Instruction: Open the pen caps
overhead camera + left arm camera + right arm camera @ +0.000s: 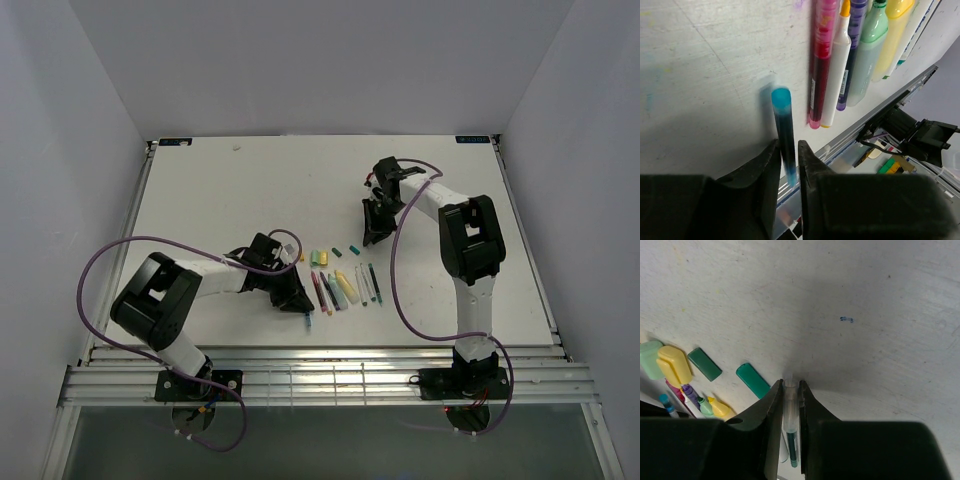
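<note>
I see 1 short dark teal plastic pen cap (753,380) flat on white worktop (865,290), just beside right gripper (789,386), which is clenched on clear thin pen body (790,412). Left gripper (788,146) is letting go of slim blue pen (782,110).

Lab rig: white enclosure walls (320,60), railed table (250,200).

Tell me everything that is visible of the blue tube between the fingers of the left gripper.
The blue tube is thin and straight, of see-through blue plastic as it looks, with a brighter, round cyan end that points away from the gripper. Its near end is in the left gripper, whose black fingers are opening around it. It is apart from the pink pen, the nearest of the row beside it, over the white table; whether it touches the table cannot be told.
</note>
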`<state>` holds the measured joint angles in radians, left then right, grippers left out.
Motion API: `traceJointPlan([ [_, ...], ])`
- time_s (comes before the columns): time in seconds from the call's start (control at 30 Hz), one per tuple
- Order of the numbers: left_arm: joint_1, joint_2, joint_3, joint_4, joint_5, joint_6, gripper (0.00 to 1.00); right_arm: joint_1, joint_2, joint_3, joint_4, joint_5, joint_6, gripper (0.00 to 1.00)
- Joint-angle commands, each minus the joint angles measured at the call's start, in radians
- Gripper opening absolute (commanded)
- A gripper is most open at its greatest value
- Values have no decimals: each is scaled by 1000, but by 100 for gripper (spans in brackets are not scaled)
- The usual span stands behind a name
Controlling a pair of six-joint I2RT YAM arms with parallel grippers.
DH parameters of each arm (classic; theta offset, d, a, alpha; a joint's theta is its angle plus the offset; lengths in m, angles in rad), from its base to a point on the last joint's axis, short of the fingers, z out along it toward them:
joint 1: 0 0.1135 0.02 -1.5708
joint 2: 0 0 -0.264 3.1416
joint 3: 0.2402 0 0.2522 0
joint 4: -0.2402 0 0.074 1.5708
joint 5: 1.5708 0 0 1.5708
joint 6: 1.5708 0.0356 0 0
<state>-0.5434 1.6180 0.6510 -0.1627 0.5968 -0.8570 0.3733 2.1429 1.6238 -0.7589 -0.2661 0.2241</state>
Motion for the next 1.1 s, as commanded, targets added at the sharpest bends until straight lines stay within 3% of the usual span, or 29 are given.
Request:
traceJointPlan([
  [0.0,-4,3,-10,22,-8,1,31,3,3,-27,15,-10,-20,17],
  [0.53,-4,-58,-28,-12,-9,1,38,3,6,-7,20,-36,-6,34],
  [0.67,-4,-137,-34,-52,-25,12,39,3,-37,1,18,-24,7,39],
  [0.77,-4,-216,-44,-89,-41,21,40,4,-107,-21,0,24,18,47],
  [0.87,-4,-280,-51,-127,-66,21,54,4,-213,-90,-25,86,21,58],
  [0.9,-4,-323,-53,-136,-72,21,63,4,-282,-116,-31,105,29,66],
  [0.93,-4,-345,-51,-153,-81,21,94,4,-317,-146,-36,120,35,70],
  [0.97,-4,-366,-50,-162,-86,21,98,4,-357,-209,-39,136,38,73],
  [1.0,-4,-404,-50,-173,-92,21,98,6,-435,-241,-48,143,47,99],
  [1.03,-3,-421,-47,-191,-98,22,98,6,-474,-277,-51,152,53,90],
  [1.07,-4,-456,-47,-201,-100,18,98,9,-554,-347,-56,151,69,90],
])
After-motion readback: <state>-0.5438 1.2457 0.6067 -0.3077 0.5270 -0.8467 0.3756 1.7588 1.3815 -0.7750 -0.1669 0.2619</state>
